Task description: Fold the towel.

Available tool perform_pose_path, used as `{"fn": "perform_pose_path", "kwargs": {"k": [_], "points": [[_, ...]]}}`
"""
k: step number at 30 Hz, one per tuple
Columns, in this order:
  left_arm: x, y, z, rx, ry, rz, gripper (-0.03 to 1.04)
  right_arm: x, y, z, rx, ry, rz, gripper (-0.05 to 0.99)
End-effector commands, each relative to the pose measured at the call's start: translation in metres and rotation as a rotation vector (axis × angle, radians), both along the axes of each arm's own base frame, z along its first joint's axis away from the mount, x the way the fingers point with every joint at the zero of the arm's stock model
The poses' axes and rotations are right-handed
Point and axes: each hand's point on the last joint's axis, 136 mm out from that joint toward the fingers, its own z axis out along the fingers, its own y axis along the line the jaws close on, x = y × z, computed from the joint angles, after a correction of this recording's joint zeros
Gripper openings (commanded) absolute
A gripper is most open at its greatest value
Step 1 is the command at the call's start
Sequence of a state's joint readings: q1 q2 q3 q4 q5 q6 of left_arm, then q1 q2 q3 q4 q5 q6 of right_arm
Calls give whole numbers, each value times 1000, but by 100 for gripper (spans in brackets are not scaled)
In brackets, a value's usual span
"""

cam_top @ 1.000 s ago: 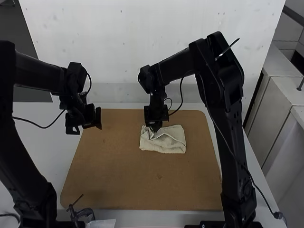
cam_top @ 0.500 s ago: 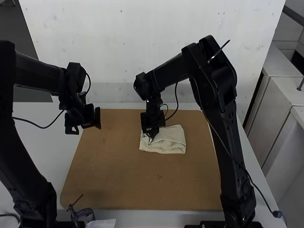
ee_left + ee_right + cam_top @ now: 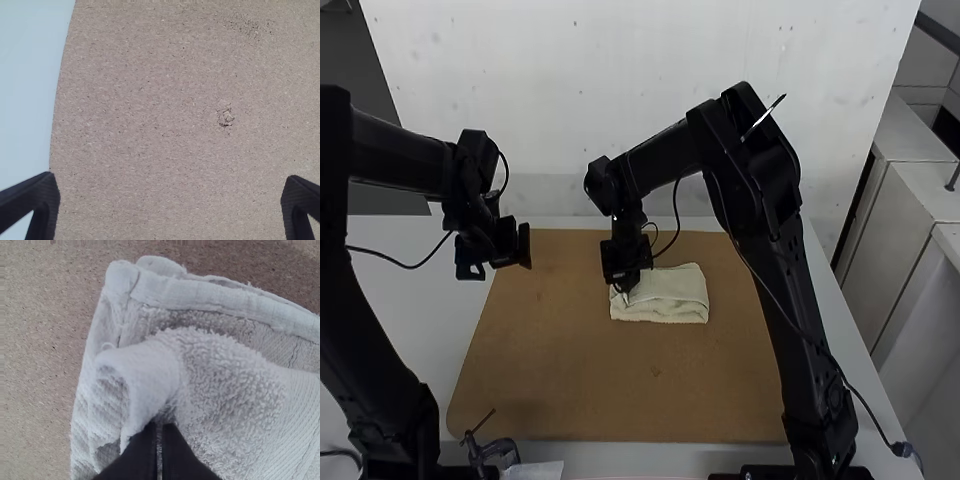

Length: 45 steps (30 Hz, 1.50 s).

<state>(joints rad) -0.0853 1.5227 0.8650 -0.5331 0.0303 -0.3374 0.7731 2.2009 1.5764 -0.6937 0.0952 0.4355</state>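
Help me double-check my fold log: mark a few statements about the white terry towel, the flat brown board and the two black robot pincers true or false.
1. The white terry towel lies on the flat brown board. True.
2. The black left pincer is gripping the towel. False: its fingers are apart, with no cloth between them.
3. The towel is spread out in a single layer. False: it is folded, with several layers showing.
4. The black right pincer has its fingers together at the towel. True.
5. The towel lies closer to the board's near edge than to its far edge. False: the far edge is closer.
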Motion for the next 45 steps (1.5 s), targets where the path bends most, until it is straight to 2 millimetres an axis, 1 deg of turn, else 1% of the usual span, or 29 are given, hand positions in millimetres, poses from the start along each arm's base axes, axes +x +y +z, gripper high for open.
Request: {"fn": "perform_pose_path", "kwargs": {"k": [1, 11, 14, 16, 17, 21, 24, 26, 27, 28, 32, 35, 38, 40, 42, 44, 45], "points": [[1, 2, 3, -5, -17, -6, 101, 6, 13, 3, 17, -17, -6, 1], [1, 4, -2, -12, -11, 0, 101, 7, 21, 7, 22, -21, 0, 1], [1, 5, -2, -12, -11, 3, 101, 8, 23, 11, 27, -23, 0, 1], [1, 6, -3, -11, -10, 4, 101, 10, 23, 19, 34, -32, -2, 2], [1, 6, -3, -11, -8, 4, 101, 12, 24, 25, 39, -41, -2, 6], [0, 9, -3, -7, -10, 1, 101, 17, 14, 55, 40, -53, -27, 44], [1, 12, -2, -6, -12, 7, 101, 24, 3, 83, 63, -76, -53, 72], [1, 12, -1, -8, -15, 6, 101, 27, -6, 99, 78, -91, -72, 87], [1, 11, -1, -9, -15, 6, 101, 28, -11, 107, 84, -98, -81, 93], [1, 11, 0, -9, -18, 3, 101, 29, -16, 113, 89, -104, -92, 95], [3, 8, 6, -10, -40, -5, 101, 32, -41, 134, 104, -130, -137, 95], [4, 8, 16, -11, -69, -7, 101, 35, -71, 146, 106, -163, -192, 95], [3, 9, 25, -11, -95, -7, 101, 38, -112, 154, 105, -206, -257, 95], [3, 11, 32, -9, -114, -6, 101, 36, -143, 157, 93, -256, -282, 95], [-1, 12, 38, -8, -129, -4, 101, 35, -178, 158, 70, -329, -305, 95], [-3, 13, 47, -9, -156, -4, 101, 31, -210, 160, 72, -391, -326, 95], [-4, 13, 51, -8, -171, -2, 101, 26, -224, 165, 77, -430, -337, 95]]}}
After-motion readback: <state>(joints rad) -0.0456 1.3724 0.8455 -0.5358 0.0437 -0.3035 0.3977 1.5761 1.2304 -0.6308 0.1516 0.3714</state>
